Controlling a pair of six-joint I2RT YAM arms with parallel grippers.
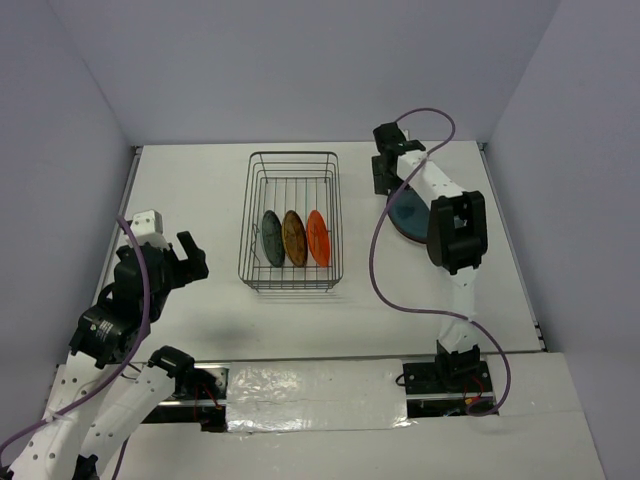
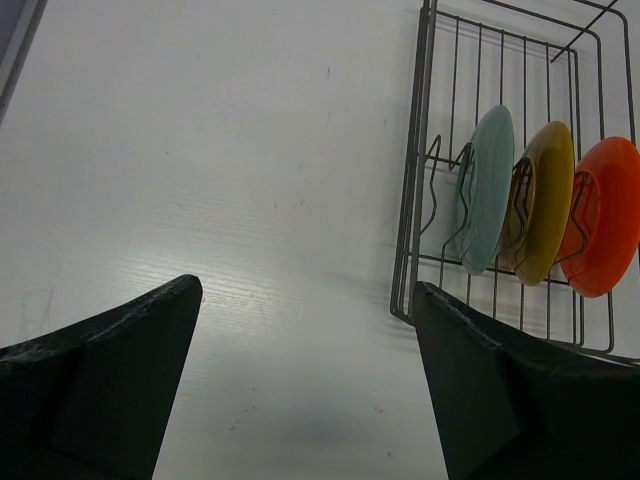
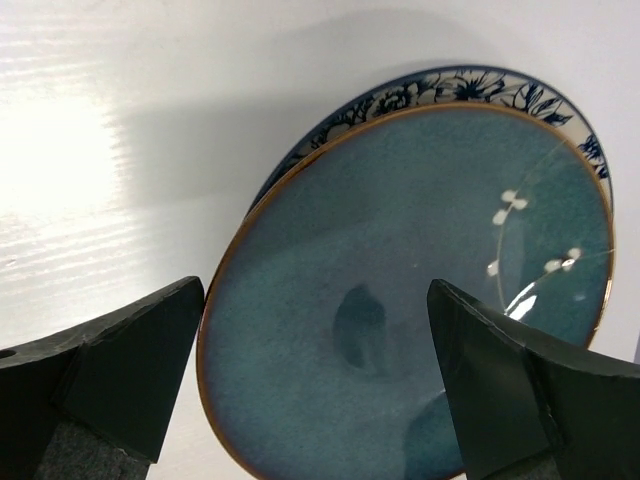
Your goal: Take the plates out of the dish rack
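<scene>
- Two arms flank a wire dish rack (image 1: 290,195) at the middle of the white surface (image 1: 190,190).
- At far left, the left tool (image 1: 190,258) hangs above bare surface with its fingers apart and nothing between them. The rack lies to its right, roughly level with it.
- Inside the rack's near half, three plates stand on edge side by side: a pale teal plate (image 1: 271,238), a yellow-brown plate (image 1: 294,238) and an orange plate (image 1: 318,237). Their rims run front to back, away from the arm bases, so their faces look left and right.
- The pale teal plate is the one closest to the left tool, but the right tool seems set for the next pick. A grasp would likely have to close over a top rim.
- Right of the rack, a teal-blue plate (image 1: 408,212) lies flat on the surface.
- The right tool (image 1: 382,182) hovers over it with fingers spread, touching nothing.
- Only the left wrist view shows the bent divider prongs (image 2: 432,190) propping each plate.
- Only the right wrist view shows a floral-rimmed plate (image 3: 480,85) stacked beneath the teal-blue one. In the top view the arm partly hides this stack.
</scene>
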